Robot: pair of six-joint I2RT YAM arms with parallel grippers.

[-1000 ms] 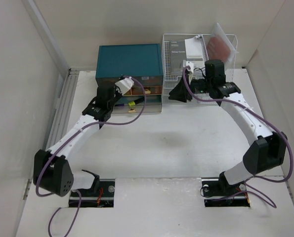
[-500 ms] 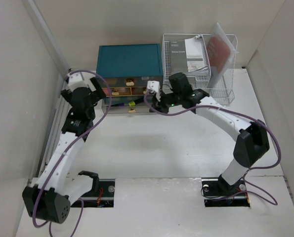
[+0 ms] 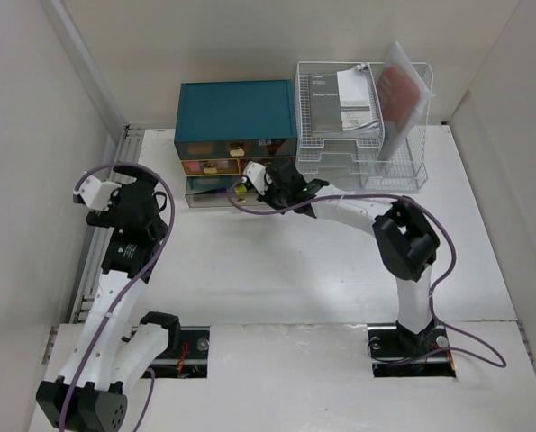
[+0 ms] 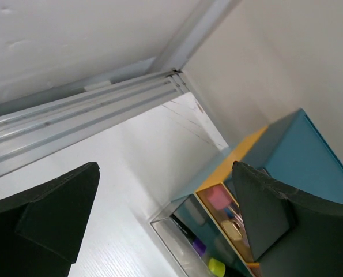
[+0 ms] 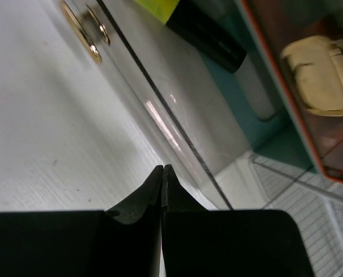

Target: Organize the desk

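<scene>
Your right gripper [image 5: 162,170], pinched shut on nothing, hangs low over the desk [image 3: 277,261], just before the front of the clear bottom drawer [image 5: 159,86], with the knob [image 5: 85,26] ahead. Your left gripper [image 4: 165,199], spread wide, is well off leftward.

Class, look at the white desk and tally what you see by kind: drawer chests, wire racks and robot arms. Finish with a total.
Teal drawer chest: 1
White wire rack: 1
Robot arms: 2, the left arm and the right arm
Total at the desk: 4
</scene>
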